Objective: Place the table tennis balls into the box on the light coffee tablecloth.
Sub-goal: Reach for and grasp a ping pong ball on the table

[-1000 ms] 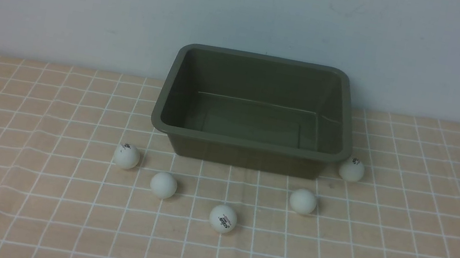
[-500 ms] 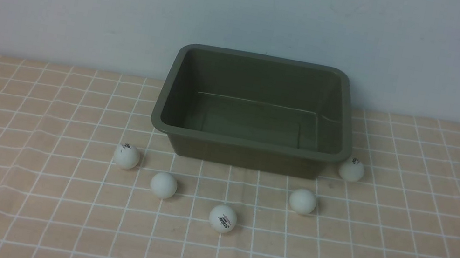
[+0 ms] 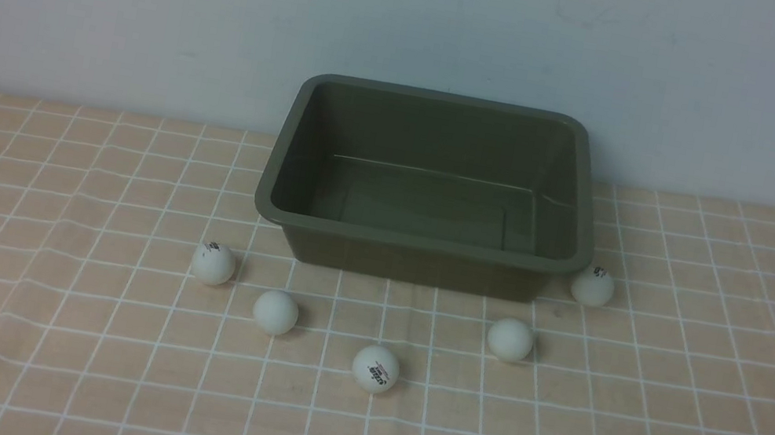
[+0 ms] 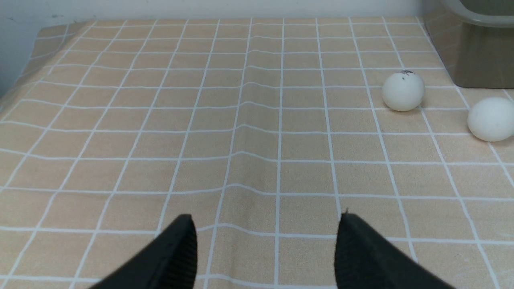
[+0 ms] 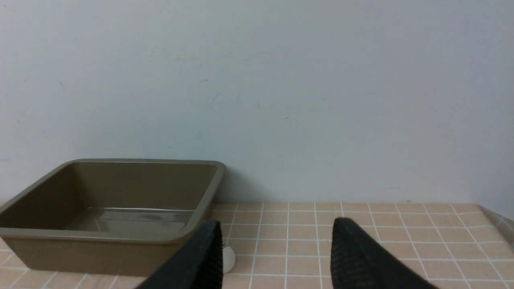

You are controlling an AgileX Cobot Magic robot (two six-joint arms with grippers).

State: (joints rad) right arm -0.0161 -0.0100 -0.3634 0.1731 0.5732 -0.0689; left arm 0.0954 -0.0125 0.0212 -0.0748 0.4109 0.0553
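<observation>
The dark olive box [image 3: 423,242] stands open and empty at the back of the light coffee tablecloth [image 3: 20,312]. Several white table tennis balls lie on the cloth before it: one at the left [image 3: 213,263], one beside it [image 3: 275,312], a logo ball in the middle [image 3: 376,369], one to the right [image 3: 510,340], and one at the box's right corner [image 3: 592,286]. Neither gripper shows in the front view. My left gripper [image 4: 266,218] hangs open over bare cloth, away from two balls [image 4: 403,91] [image 4: 490,119]. My right gripper [image 5: 277,222] is open and empty, facing the wall to the right of the box [image 5: 80,253], with one ball [image 5: 228,259] half hidden behind a finger.
A pale wall rises directly behind the box. The cloth has a raised crease [image 4: 241,132] running along it ahead of the left gripper. The cloth drops off at the table's left edge [image 4: 24,68] and right edge [image 5: 498,218].
</observation>
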